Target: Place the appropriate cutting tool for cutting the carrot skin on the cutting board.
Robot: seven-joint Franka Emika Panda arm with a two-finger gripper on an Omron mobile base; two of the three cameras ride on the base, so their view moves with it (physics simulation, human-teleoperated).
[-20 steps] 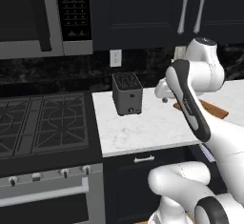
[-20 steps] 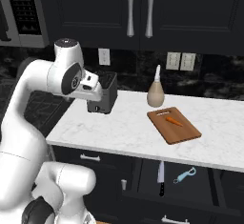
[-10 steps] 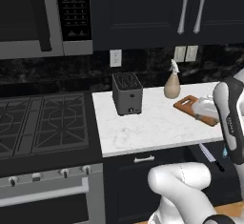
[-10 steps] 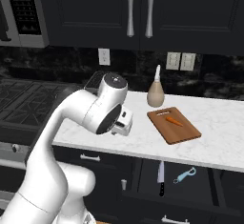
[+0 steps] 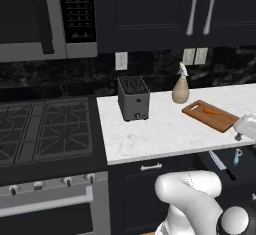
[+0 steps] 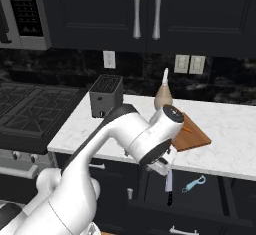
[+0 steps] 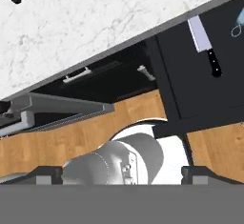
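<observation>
Peeler choice mattered: the small blue-handled peeler lay beside the black-handled kitchen knife in the open drawer, below the brown wooden cutting board holding the thin orange carrot. The tool's finger spacing could not be told, probably empty.

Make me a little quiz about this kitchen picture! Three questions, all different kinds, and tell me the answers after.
1. True or false: the carrot lies on the cutting board.
2. Which two tools lie in the open drawer under the counter?
A. a knife and a blue peeler
B. a spoon and a fork
C. a whisk and a ladle
3. Fill in the missing word: the black ____ stands on the white counter, between the stove and the cutting board.

Key: 1 true. 2 A. 3 toaster.
</observation>
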